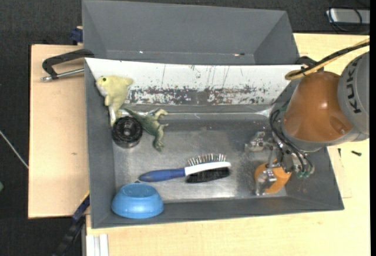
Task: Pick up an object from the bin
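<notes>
My gripper [262, 162] hangs low over the bin's right end, below the arm's orange cover. Its two metal fingers stand apart, one fingertip [257, 144] toward the back and the other [266, 179] toward the front. A small orange thing [278, 181] lies on the bin floor in the front right corner, touching or right beside the front fingertip; it is not between the fingers. A brush [194, 172] with a blue handle, white back and black bristles lies left of the gripper, at mid-floor.
A blue bowl [137, 201] sits upside down in the front left corner. A green toy dinosaur [152, 122], a black round cap-like thing [126, 131] and a pale yellow soft toy [114, 91] lie at the back left.
</notes>
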### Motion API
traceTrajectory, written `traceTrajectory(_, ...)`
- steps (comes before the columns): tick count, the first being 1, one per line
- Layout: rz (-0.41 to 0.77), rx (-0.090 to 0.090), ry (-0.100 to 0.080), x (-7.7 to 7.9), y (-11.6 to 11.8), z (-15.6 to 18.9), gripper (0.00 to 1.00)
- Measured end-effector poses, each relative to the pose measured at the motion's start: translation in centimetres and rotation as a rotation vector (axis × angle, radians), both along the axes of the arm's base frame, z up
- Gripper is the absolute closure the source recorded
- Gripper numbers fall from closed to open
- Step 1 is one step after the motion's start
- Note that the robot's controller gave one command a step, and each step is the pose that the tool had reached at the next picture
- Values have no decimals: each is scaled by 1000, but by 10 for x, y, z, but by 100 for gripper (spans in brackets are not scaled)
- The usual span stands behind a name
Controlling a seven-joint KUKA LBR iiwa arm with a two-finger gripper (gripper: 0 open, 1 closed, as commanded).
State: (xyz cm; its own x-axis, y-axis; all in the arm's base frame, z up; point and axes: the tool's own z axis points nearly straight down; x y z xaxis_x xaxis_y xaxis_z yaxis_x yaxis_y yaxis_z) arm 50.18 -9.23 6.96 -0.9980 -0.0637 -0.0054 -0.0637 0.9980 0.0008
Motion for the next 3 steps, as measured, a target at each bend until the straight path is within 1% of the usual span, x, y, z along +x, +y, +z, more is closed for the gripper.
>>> traceTrajectory(1, 31, -4, -3, -5, -49, 30, 0)
traceTrajectory(2, 36, 0, 1, -5, -44, 29, 100)
traceTrajectory(3, 20, -4, -10, 8, -33, 154, 100)
